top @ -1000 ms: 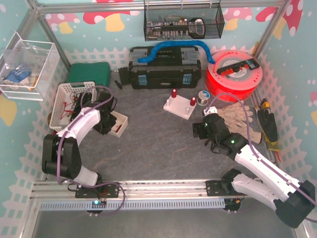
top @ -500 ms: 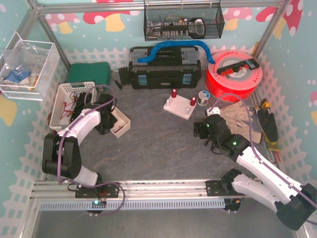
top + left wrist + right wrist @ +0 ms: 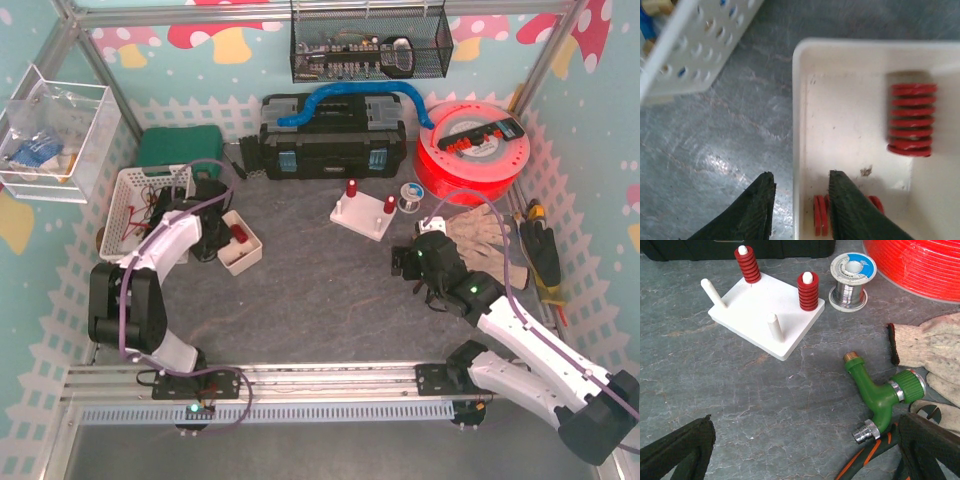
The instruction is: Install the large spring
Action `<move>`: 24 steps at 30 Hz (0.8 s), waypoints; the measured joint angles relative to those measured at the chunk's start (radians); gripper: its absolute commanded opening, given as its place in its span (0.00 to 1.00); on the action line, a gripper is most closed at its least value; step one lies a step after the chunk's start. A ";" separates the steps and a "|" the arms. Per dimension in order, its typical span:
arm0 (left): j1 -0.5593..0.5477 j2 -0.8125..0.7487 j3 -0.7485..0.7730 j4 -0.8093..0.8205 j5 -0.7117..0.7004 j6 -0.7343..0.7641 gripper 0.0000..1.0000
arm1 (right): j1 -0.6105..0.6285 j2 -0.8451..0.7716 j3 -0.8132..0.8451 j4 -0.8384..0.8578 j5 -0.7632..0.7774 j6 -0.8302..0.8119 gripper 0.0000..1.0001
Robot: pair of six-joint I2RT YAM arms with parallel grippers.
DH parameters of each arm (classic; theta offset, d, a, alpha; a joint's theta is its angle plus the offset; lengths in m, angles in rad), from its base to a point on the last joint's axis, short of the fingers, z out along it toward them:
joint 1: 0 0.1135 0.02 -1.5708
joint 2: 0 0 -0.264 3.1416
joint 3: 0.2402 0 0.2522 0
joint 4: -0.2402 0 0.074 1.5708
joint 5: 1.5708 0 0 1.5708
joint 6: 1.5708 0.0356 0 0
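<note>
We see the left end effector [image 3: 800, 184] released, straddling the wall of the small white plastic tray [image 3: 840, 47]; the large red coil spring [image 3: 911, 120] lies inside. The right end effector [image 3: 805, 445] hangs spread wide.

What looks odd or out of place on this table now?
The left gripper straddles the wall of the white tray, one finger inside, one outside, not a spring. The large spring lies loose in the tray, apart from it. On the peg board, two pegs are bare.
</note>
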 measured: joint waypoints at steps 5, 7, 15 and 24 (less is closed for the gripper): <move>0.005 0.002 0.093 -0.023 -0.031 0.004 0.32 | -0.003 0.003 0.000 0.000 0.000 -0.006 0.98; 0.005 0.002 0.134 -0.026 -0.031 0.001 0.28 | -0.003 0.007 0.001 0.000 0.002 -0.012 0.98; 0.007 0.024 0.151 0.068 0.091 0.025 0.22 | -0.003 0.048 0.036 -0.002 0.004 -0.020 0.98; 0.008 0.085 0.051 0.253 0.183 0.074 0.27 | -0.003 0.053 0.066 -0.001 0.027 -0.025 0.98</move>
